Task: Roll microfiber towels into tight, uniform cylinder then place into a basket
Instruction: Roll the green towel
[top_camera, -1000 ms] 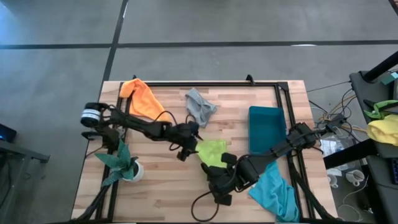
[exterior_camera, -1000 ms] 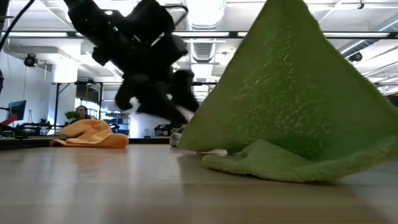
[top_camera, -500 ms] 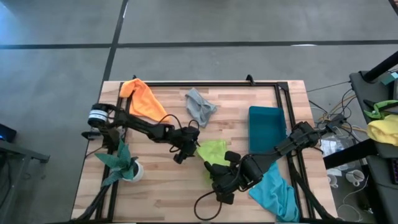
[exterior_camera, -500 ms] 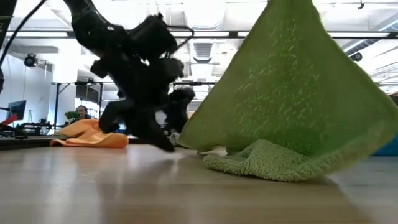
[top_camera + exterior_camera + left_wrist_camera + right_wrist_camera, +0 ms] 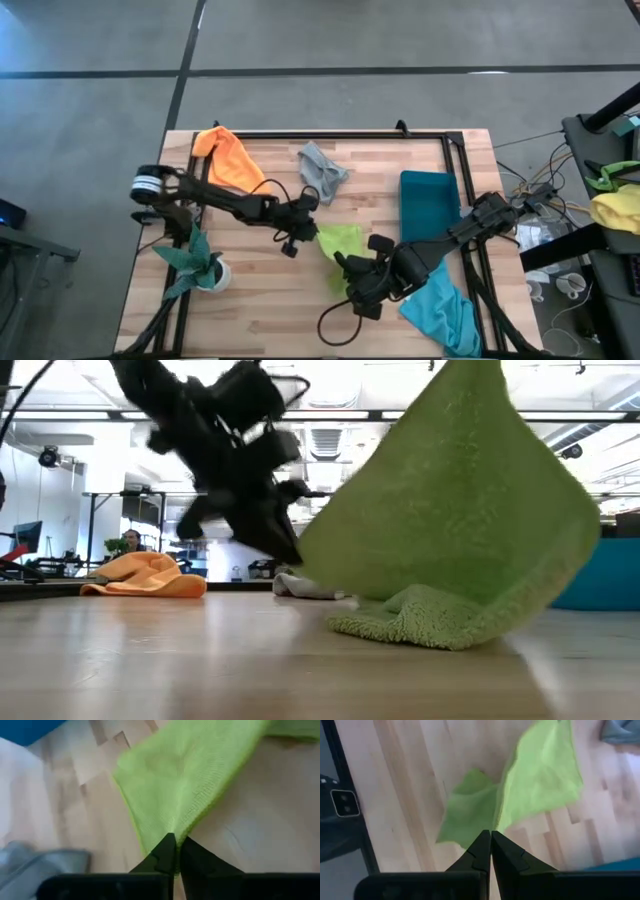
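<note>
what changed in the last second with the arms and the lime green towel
The left gripper, open a second ago, has shut on a corner of the lime green towel. The right gripper stays shut on another part of its edge and has shifted slightly toward the basket, holding the towel off the table. The orange towel, grey towel and turquoise towel have not moved.

4 towels, 1 basket, 1 plant, 2 arms

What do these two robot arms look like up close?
Both are dark, jointed arms with looping black cables. The left arm has a white-and-black ring near its base. The left gripper and right gripper each end in two black, wedge-shaped fingers.
</note>
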`<state>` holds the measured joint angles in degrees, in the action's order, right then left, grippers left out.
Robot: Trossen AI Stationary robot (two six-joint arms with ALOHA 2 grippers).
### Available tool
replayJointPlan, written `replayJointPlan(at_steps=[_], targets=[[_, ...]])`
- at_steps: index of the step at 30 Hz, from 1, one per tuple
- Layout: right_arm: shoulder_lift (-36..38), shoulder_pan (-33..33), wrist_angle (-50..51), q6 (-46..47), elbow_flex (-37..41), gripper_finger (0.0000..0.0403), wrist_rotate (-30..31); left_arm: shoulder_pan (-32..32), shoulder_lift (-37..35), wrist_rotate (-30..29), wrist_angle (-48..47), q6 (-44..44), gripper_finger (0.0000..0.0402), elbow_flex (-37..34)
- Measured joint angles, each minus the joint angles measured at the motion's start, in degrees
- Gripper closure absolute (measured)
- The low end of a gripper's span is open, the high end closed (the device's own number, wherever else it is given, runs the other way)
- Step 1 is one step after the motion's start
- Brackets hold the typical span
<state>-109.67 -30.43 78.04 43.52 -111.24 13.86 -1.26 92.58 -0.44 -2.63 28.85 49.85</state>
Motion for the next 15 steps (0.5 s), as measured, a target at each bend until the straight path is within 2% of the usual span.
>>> replayJointPlan(at_steps=[5, 9, 12, 15], targets=[[4.24, 0.66, 0.18, -0.16, -0.02, 0.0394, 4.28, -1.4, -11.43, -0.02, -15.59, -4.78, 0.0401, 4.82], [7.45, 1.18, -0.26, -1.15, -0.04, 0.0394, 5.88, -4.94, -17.68, -0.04, -26.17, -9.71, 0.0401, 10.47], [8.32, 1.04, -0.93, -4.32, -0.05, 0.0394, 5.08, -8.95, -19.24, -0.03, -31.09, -18.03, 0.0401, 15.64], [8.8, 0.17, -0.91, -7.65, -0.04, 0.0394, 0.67, -13.82, -19.28, -0.08, -32.3, -25.95, 0.0401, 19.65]])
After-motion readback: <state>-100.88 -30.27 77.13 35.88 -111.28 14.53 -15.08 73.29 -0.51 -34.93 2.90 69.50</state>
